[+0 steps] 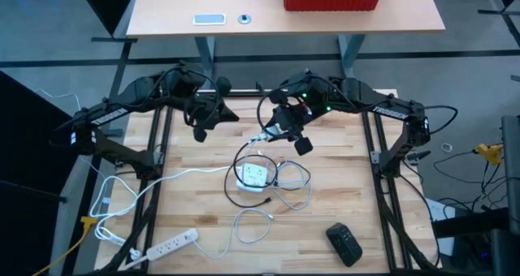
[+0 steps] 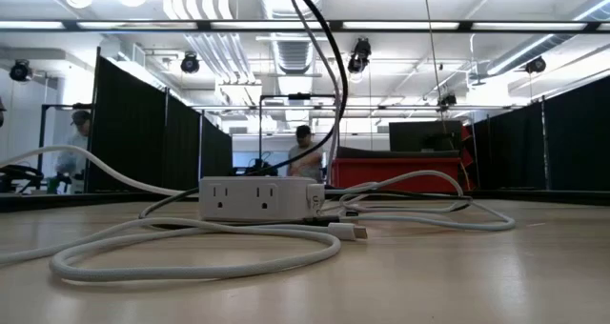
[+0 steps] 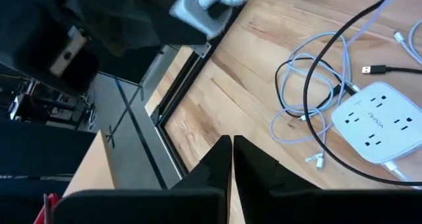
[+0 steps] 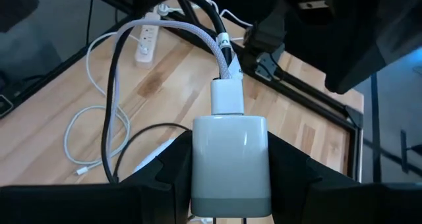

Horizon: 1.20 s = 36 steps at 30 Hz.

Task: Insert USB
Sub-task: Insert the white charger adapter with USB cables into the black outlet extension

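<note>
The left claw [image 1: 201, 135] hangs pressed together over the bench [image 1: 325, 203], while the right claw [image 1: 280, 134], nearer, pinches the white charger [image 4: 230, 161] with its cable plugged, above and behind the power strip [image 1: 253, 175].

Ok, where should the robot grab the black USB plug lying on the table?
Pinch the black USB plug by its dark body, behind the metal tip, coming down from above. It lies flat on the table, with bare wood on both sides for the jaws.
</note>
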### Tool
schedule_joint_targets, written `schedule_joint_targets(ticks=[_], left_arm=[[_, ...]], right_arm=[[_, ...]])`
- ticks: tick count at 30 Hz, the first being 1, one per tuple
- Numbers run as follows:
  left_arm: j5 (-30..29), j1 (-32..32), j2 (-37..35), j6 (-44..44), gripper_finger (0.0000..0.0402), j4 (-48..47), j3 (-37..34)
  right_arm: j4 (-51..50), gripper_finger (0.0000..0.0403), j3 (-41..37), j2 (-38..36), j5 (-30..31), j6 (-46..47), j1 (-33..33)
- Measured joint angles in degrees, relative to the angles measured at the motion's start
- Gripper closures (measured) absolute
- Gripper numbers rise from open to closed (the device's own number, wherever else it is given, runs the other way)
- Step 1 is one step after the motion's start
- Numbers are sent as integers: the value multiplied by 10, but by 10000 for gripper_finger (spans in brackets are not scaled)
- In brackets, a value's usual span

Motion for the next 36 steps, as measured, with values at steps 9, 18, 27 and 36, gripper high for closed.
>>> schedule_joint_targets(ticks=[9, 18, 27, 36], left_arm=[[0, 0, -1, 0, 400, -15, 0], [10, -1, 1, 85, 400, 9, 0], [34, -4, 12, 193, 400, 85, 0], [48, -13, 35, -667, 400, 89, 0]], right_arm=[[0, 279, 1, 0, 9, 31, 11], [-1, 279, 3, 0, 53, 203, 74], [-12, 279, 3, -2, 125, 375, 147], [-67, 279, 3, -6, 183, 416, 179]])
